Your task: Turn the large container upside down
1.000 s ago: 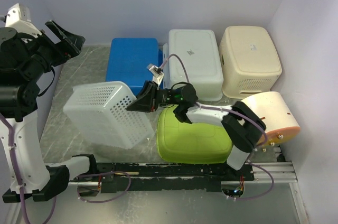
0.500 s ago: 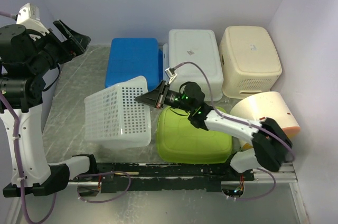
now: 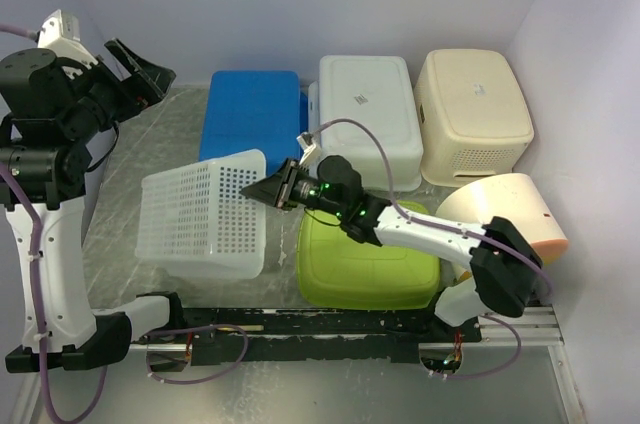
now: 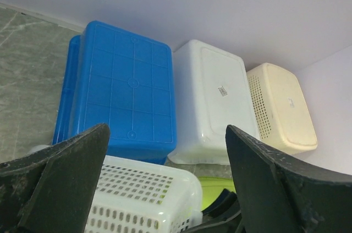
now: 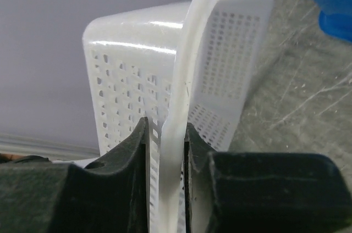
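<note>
The large container is a white perforated basket (image 3: 200,219) on the left of the table, tipped over with a perforated face turned up toward the top camera. My right gripper (image 3: 264,189) reaches left across the table and is shut on the basket's right rim. In the right wrist view the white rim (image 5: 175,134) sits pinched between the two fingers of my right gripper (image 5: 165,139). My left gripper (image 3: 140,69) is open and empty, raised high at the far left. Its wrist view shows the left gripper (image 4: 166,134) above a corner of the basket (image 4: 137,197).
Upturned containers line the back: blue (image 3: 252,114), white (image 3: 365,119), cream perforated (image 3: 472,109). A lime green upturned container (image 3: 365,264) lies under the right arm, and a cream and orange round tub (image 3: 510,219) lies on its side at the right wall.
My right gripper has swung the basket leftward and rotated it from a steep tilt to lying lower and flatter. The left gripper has shifted slightly.
</note>
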